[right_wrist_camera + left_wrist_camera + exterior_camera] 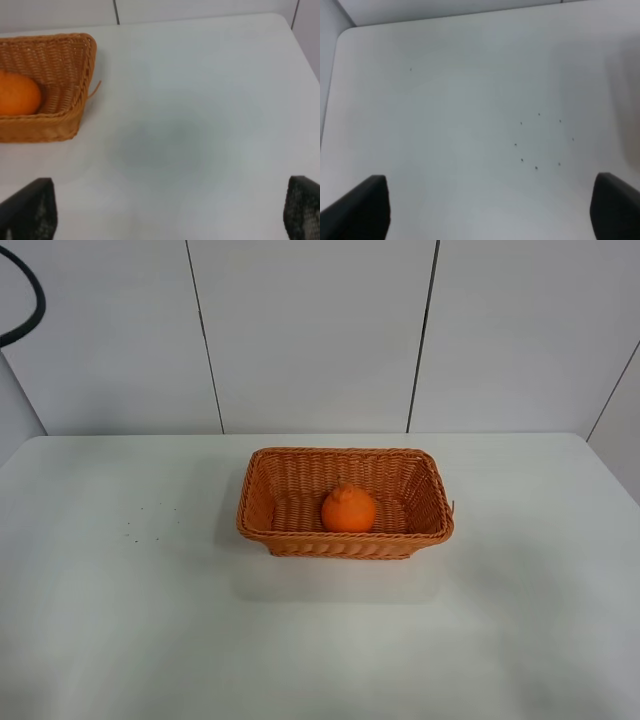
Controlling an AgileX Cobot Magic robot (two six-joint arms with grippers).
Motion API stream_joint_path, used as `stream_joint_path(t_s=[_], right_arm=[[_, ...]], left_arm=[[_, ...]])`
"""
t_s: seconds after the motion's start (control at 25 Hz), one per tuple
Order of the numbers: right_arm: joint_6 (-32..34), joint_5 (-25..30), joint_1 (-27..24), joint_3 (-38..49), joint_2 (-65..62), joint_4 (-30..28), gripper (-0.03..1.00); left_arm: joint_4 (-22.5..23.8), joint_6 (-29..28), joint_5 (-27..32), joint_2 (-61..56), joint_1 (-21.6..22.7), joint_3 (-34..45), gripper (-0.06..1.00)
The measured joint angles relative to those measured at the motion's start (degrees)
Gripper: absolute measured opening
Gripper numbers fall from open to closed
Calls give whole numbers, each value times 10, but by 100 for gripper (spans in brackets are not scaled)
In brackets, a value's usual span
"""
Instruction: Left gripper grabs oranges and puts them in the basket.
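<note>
Now, orange [348, 510] knob-up inside basket [300, 543], long axis left-right; left hand [487, 210] wide apart, nothing between.

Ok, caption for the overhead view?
Orange resting inside the wicker basket on a white table, no arms in view.

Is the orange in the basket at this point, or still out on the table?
In. The orange sits on the basket floor, near its front wall, ringed by the wicker sides. The left hand is open above bare table.
</note>
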Motion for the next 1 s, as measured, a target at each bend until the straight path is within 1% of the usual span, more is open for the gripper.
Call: stream_joint_path(t_s=[0.12, 0.16, 0.44, 0.56, 0.76, 0.88, 1.0], right_arm=[[0, 0, 0, 0, 0, 0, 69], [0, 0, 0, 0, 0, 0, 69], [0, 0, 0, 0, 0, 0, 69], [0, 0, 0, 0, 0, 0, 69], [0, 0, 0, 0, 0, 0, 69], [0, 0, 0, 0, 0, 0, 69], [0, 0, 0, 0, 0, 0, 69]], left_arm=[[-9, -4, 36, -52, 0, 24, 90], [-14, -8, 49, -89, 0, 41, 90], [-21, -33, 73, -224, 0, 113, 90], [-22, -37, 87, -276, 0, 144, 90], [-31, -38, 95, -365, 0, 194, 90], [-31, -39, 97, -424, 0, 214, 90], [-32, -40, 111, -471, 0, 226, 90]])
